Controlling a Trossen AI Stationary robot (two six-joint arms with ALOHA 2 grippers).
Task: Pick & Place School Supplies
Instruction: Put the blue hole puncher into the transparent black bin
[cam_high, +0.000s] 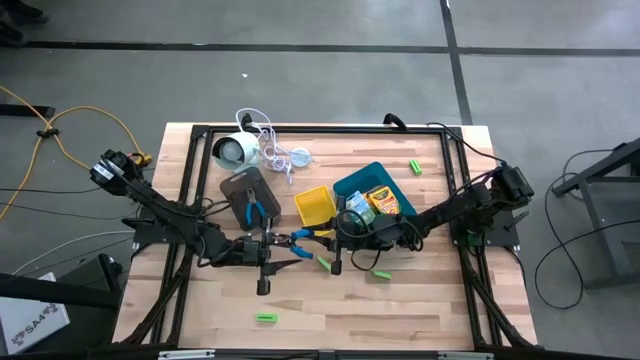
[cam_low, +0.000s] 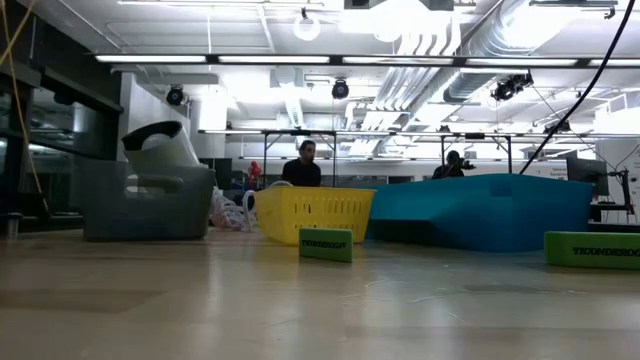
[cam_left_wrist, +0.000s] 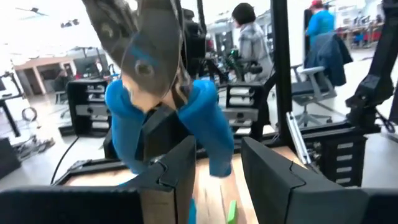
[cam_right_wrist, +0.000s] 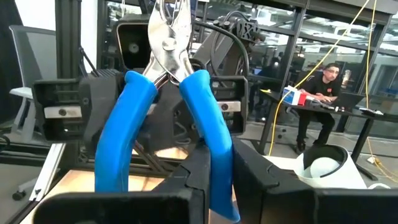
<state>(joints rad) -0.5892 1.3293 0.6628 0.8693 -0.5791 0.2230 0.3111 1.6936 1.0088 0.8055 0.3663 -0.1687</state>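
Two pairs of blue-handled pliers (cam_right_wrist: 168, 118), one in the grey tray, one held, steel jaws up, handles splayed apart.

Bright overhead strip lights (cam_low: 300, 58) glare; left wrist view blurred.

Pliers (cam_right_wrist: 166, 93): shiny metal head, glossy blue handles.

The right gripper holds the blue-handled pliers (cam_high: 297, 240) mid-bench; the left gripper faces it head-on, part open and empty. Beyond the jaws stand the yellow tray (cam_high: 313, 205), blue tray (cam_high: 352, 186) and grey tray (cam_high: 240, 185); behind them, open bench (cam_high: 400, 310).
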